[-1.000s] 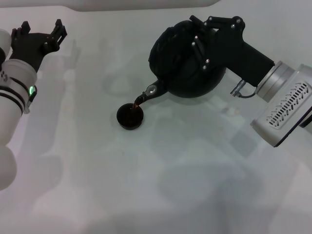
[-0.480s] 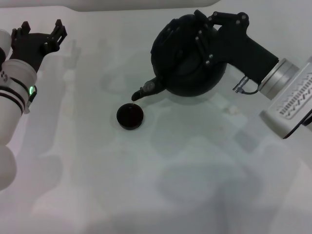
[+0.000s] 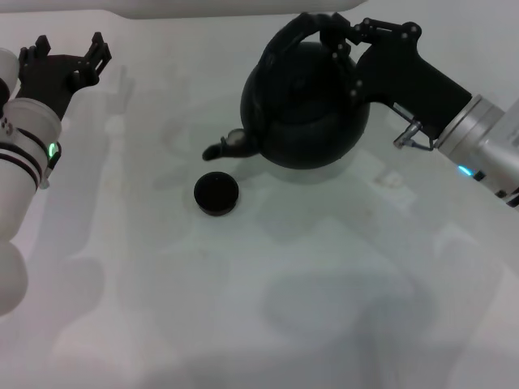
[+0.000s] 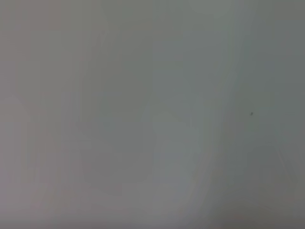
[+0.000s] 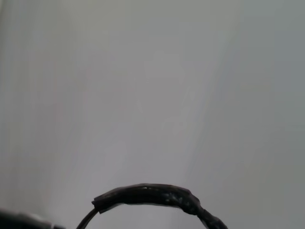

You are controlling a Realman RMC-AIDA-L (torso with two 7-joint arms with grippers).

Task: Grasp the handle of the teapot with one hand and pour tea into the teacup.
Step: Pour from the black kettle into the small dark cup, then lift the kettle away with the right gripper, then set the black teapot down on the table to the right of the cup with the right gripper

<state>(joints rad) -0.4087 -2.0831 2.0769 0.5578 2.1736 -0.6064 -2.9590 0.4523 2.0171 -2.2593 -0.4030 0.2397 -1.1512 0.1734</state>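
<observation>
The matte black teapot (image 3: 304,101) hangs nearly level at the back centre of the head view, its spout (image 3: 220,148) pointing left. My right gripper (image 3: 334,34) reaches in from the right and is shut on the handle (image 3: 298,26) at the pot's top. A stretch of black cable crosses the right wrist view. The small black teacup (image 3: 216,194) stands on the white table (image 3: 324,308) just below and in front of the spout, apart from it, with a dark inside. My left gripper (image 3: 69,47) is open and parked at the far left.
The left wrist view holds only plain pale table surface (image 4: 152,114). Faint shadows of the arms lie on the table around the cup. Nothing else stands on the table.
The teapot has tipped back from its pouring tilt to nearly level. The spout rose away from the cup and the stream stopped. The right arm barely moved beyond tilting the pot back; the left arm stayed still.
</observation>
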